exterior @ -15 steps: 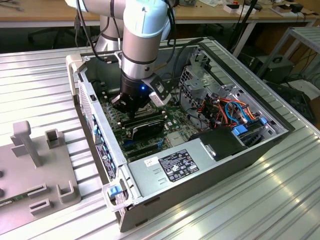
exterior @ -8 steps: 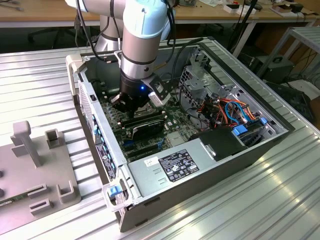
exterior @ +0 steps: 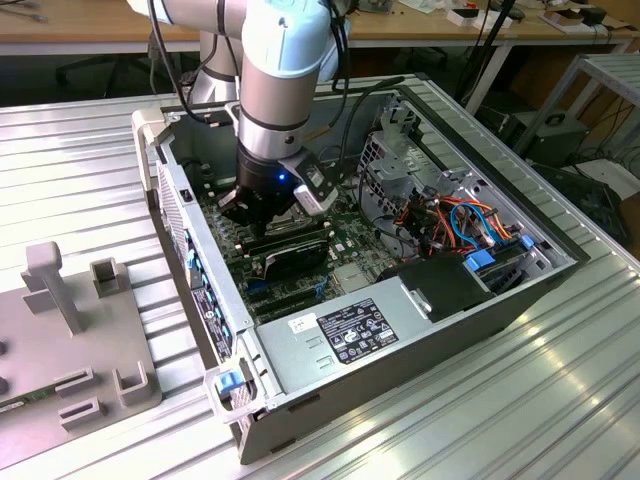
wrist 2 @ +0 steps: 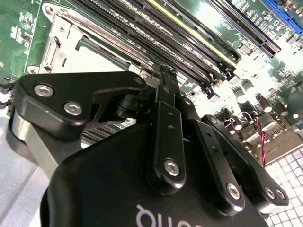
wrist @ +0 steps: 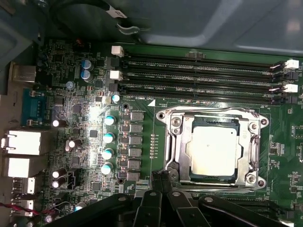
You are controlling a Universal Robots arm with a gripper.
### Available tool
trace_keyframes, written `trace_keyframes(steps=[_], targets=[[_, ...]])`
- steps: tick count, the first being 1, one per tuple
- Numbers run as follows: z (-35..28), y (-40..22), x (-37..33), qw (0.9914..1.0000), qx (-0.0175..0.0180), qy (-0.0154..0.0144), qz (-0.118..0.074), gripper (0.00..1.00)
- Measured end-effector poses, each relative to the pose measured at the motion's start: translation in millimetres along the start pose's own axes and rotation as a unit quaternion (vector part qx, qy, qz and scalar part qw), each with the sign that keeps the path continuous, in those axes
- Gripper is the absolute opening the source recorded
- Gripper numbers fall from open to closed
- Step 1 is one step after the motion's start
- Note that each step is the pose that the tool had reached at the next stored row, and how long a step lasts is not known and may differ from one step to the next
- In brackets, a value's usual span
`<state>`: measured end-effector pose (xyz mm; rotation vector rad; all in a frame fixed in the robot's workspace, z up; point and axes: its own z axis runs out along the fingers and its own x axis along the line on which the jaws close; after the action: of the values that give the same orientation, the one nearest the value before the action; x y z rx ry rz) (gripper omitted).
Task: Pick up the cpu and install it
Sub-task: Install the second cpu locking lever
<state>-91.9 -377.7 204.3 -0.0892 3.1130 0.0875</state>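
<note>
Silver cpu point(wrist: 216, 150) seated in socket | tool point(wrist: 161, 177) clenched, empty, just beside

Exterior view: stands off my arm, high and well back, looking down at an angle on the open computer case point(exterior: 400, 300) on the bench point(exterior: 80, 150), with my claw point(exterior: 262, 208) lowered inside it.
First wrist view: rides just behind my claw point(wrist: 161, 182), facing straight down, close over the motherboard point(wrist: 94, 94) and the socket frame point(wrist: 213, 146) just beyond my fingertips.
Second wrist view: rides closer still, looking along my claw point(wrist 2: 168, 75) toward the memory slots point(wrist 2: 156, 33).
Shared: both wrist views take in my fingertips, socket frame and memory slots; all three share the motherboard beneath my claw.
</note>
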Motion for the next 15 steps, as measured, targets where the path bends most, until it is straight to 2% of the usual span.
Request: trace_keyframes(steps=[15], targets=[[2.8,0.0,3.2,1.00000,-0.0005,-0.0001,0.000,0.11]])
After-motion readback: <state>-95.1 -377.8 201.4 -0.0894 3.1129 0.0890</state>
